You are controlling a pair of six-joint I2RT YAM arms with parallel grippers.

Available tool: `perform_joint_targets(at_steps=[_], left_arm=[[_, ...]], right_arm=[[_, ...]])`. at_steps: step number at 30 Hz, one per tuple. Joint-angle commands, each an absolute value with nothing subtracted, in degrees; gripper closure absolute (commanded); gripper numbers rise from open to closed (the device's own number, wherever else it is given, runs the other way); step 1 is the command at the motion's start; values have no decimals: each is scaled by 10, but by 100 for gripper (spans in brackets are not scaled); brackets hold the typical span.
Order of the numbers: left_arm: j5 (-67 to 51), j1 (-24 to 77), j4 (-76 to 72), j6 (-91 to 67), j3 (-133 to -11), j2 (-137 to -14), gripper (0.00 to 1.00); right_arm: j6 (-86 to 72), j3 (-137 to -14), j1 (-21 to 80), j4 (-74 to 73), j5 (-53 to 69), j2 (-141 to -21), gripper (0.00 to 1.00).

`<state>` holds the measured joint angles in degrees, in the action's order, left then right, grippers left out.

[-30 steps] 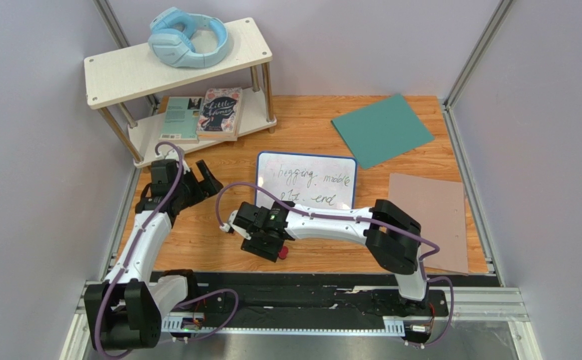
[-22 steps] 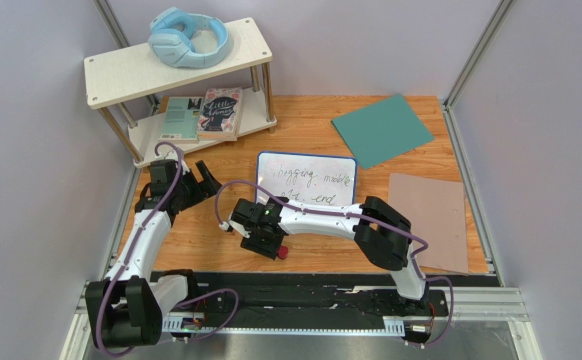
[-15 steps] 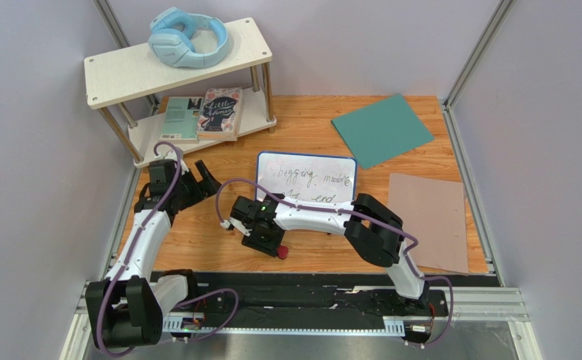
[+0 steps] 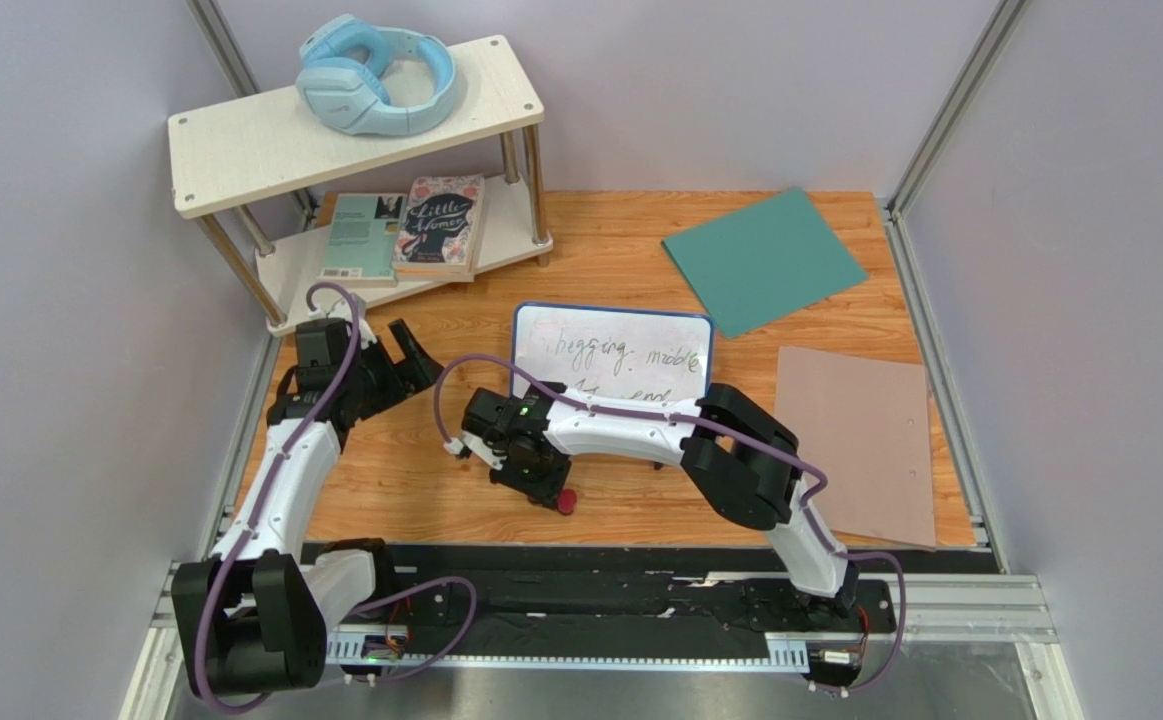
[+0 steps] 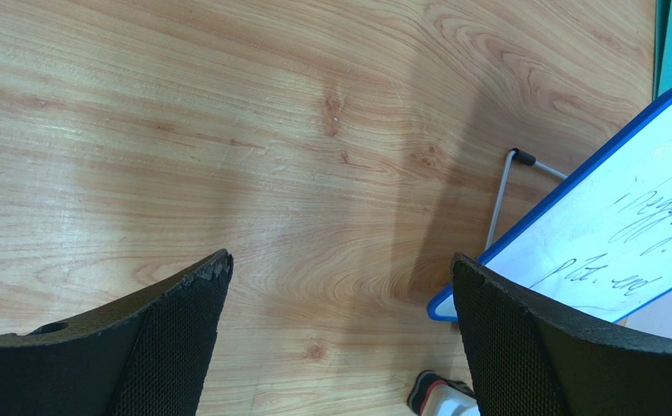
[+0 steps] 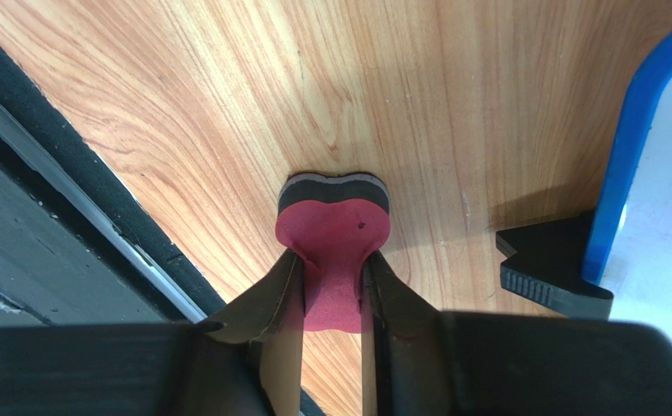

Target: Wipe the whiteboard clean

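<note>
The whiteboard, white with a blue frame and dark handwriting, stands tilted at mid table; its edge shows in the left wrist view and the right wrist view. A red foam eraser with a black felt face lies on the wood near the board's front left corner. My right gripper is shut on the eraser, squeezing its foam between both fingers. My left gripper hangs open over bare wood left of the board, holding nothing.
A two-tier shelf at the back left carries blue headphones and books. A teal sheet and a pinkish-brown mat lie to the right. A black rail runs along the near edge. The board's black foot sits beside the eraser.
My right gripper has closed its jaws onto the red eraser and lowered slightly. The left arm has not moved.
</note>
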<state>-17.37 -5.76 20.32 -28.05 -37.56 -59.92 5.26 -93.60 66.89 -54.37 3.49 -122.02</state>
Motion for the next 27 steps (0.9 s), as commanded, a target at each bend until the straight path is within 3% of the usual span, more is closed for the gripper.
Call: perform_joint_targets(at_steps=[1, 2, 3, 7, 13, 22, 27], left_arm=[[-181, -62, 189, -284, -382, -592, 1], [-179, -62, 188, -283, -383, -587, 1], [-171, -62, 190, -282, -382, -585, 1], [-129, -62, 220, -295, -401, -584, 1], [-229, -62, 181, -268, -404, -601, 1], [-380, -62, -37, -323, -370, -657, 1], [-461, -34, -160, -335, -422, -745, 1]], right_arm=[[55, -963, 666, -555, 38, -1227, 90], [54, -959, 666, -554, 36, -1223, 98], [53, -954, 666, -549, 34, -1210, 100], [44, -924, 666, -522, 17, -1156, 100], [15, -887, 653, -495, -53, -1036, 100], [-70, -802, 513, -415, -34, -873, 100], [-87, -773, 443, -387, -9, -846, 100]])
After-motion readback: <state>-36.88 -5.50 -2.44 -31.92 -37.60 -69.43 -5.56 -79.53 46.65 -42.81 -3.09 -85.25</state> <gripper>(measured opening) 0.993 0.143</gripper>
